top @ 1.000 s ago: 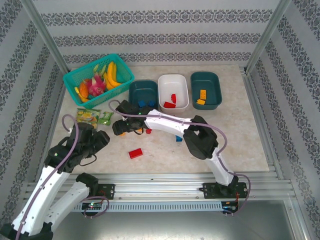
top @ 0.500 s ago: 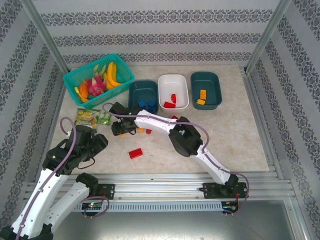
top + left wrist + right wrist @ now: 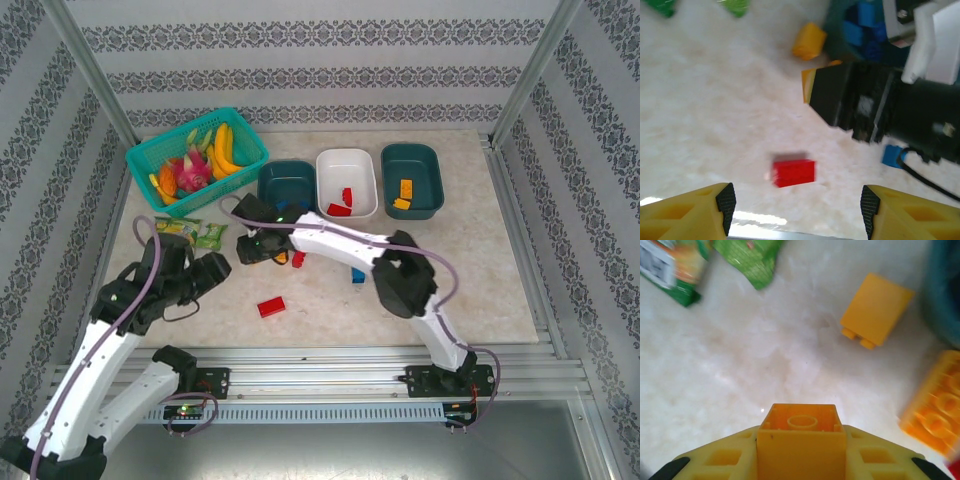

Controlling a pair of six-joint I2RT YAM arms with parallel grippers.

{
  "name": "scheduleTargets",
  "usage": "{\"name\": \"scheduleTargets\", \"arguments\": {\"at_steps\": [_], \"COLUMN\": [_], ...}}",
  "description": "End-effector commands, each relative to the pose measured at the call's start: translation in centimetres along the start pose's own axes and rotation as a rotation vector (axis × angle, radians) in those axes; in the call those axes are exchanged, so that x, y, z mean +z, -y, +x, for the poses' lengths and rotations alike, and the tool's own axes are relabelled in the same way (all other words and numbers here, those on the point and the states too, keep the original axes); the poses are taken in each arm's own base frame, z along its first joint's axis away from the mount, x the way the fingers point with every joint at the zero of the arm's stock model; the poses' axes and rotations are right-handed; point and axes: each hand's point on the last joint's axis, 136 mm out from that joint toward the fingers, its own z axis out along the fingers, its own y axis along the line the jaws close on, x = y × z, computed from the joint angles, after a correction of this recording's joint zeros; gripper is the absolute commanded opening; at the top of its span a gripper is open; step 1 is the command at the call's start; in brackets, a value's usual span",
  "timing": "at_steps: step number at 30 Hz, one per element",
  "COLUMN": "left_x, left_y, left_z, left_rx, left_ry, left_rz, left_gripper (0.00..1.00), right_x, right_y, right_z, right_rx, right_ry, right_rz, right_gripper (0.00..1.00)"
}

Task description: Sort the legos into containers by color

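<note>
My right gripper (image 3: 801, 452) is shut on an orange-yellow lego (image 3: 801, 426), held just above the tabletop; from above this gripper (image 3: 256, 248) sits in front of the left dark teal tray (image 3: 268, 186). Another yellow lego (image 3: 876, 309) and an orange one (image 3: 935, 411) lie close by. My left gripper (image 3: 796, 204) is open and hovers to the left of a red lego (image 3: 793, 172), which lies flat between the lines of its fingers. From above that red lego (image 3: 270, 306) is on the table, with a blue one (image 3: 357, 274) to its right. The white tray (image 3: 328, 185) holds red legos, the right dark teal tray (image 3: 430, 180) orange ones.
A bright teal mesh basket (image 3: 150, 160) of toy fruit stands at the back left. Green snack packets (image 3: 185, 232) lie in front of it, close to both grippers. The right arm's black wrist (image 3: 865, 102) hangs just beyond the red lego.
My right gripper has closed on the orange-yellow lego and lifted slightly. My left arm has shifted forward and right.
</note>
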Motion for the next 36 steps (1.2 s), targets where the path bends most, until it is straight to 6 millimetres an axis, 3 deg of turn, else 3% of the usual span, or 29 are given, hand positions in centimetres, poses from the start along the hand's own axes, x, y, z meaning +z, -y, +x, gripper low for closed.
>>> {"name": "scheduleTargets", "arguments": {"at_steps": [1, 6, 12, 15, 21, 29, 36], "left_x": [-0.1, 2.4, 7.5, 9.9, 14.5, 18.1, 19.3], "left_y": [7.3, 14.9, 22.2, 25.0, 29.3, 33.3, 34.5], "left_z": [-2.5, -3.5, -2.0, -1.1, -0.3, 0.1, 0.5], "left_rx": [0.094, 0.222, 0.315, 0.356, 0.356, 0.376, 0.39], "left_ry": [0.019, -0.036, -0.119, -0.168, -0.235, -0.28, -0.303], "left_rz": [0.23, 0.312, 0.391, 0.42, 0.496, 0.543, 0.54], "left_gripper": [0.7, 0.7, 0.7, 0.7, 0.71, 0.71, 0.71], "right_x": [-7.8, -14.7, -19.8, -21.0, -20.2, -16.4, -14.4], "right_y": [2.8, 11.5, 24.1, 30.0, 39.0, 45.0, 47.5], "right_z": [-4.2, -5.4, -4.4, -3.4, -1.3, 0.1, 0.5], "right_rx": [0.062, 0.163, 0.331, 0.422, 0.56, 0.622, 0.652], "right_ry": [0.176, 0.273, 0.304, 0.281, 0.195, 0.071, 0.004], "right_rz": [0.014, 0.124, 0.3, 0.388, 0.526, 0.598, 0.605], "right_gripper": [0.33, 0.33, 0.33, 0.33, 0.32, 0.32, 0.32]}}
